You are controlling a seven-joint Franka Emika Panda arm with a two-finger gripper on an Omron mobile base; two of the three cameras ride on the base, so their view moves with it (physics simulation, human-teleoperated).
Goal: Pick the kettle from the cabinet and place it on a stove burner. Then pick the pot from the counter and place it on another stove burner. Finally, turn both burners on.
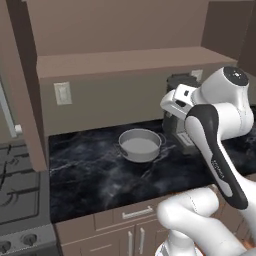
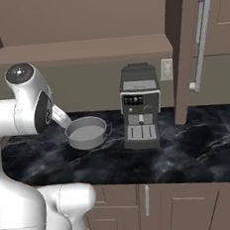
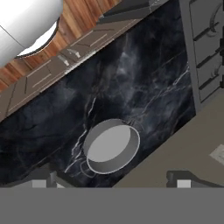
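The gripper [image 3: 113, 181] is barely showing: in the hand view only its two dark finger tips [image 3: 46, 178] are poking up at the bottom, standing far apart with nothing between them, so the pincer is wide and holding nothing. In the left base view the hand is sitting half-hidden behind the arm's own elbow, and in the right base view it is partly showing from behind the arm's wrist, just left of the pot.

The pot [image 1: 140, 145] is sitting upright on the counter [image 1: 90, 175], toward the back wall, and it is looking empty (its side handles are hard to make out in the hand view, where it is appearing as a plain grey ring [image 3: 112, 146] just above the finger tips). The gripper is hanging above the pot, apart from it.

A coffee machine [image 2: 141, 112] is standing just beside the pot on the counter; in the left base view the arm is blocking most of it. The stove burners [image 1: 17, 185] are lying at the left edge of that view, cut off by the frame, with bare black worktop lying between them and the pot. The cabinet [image 2: 193, 49] is being cropped at the top right of the right base view.
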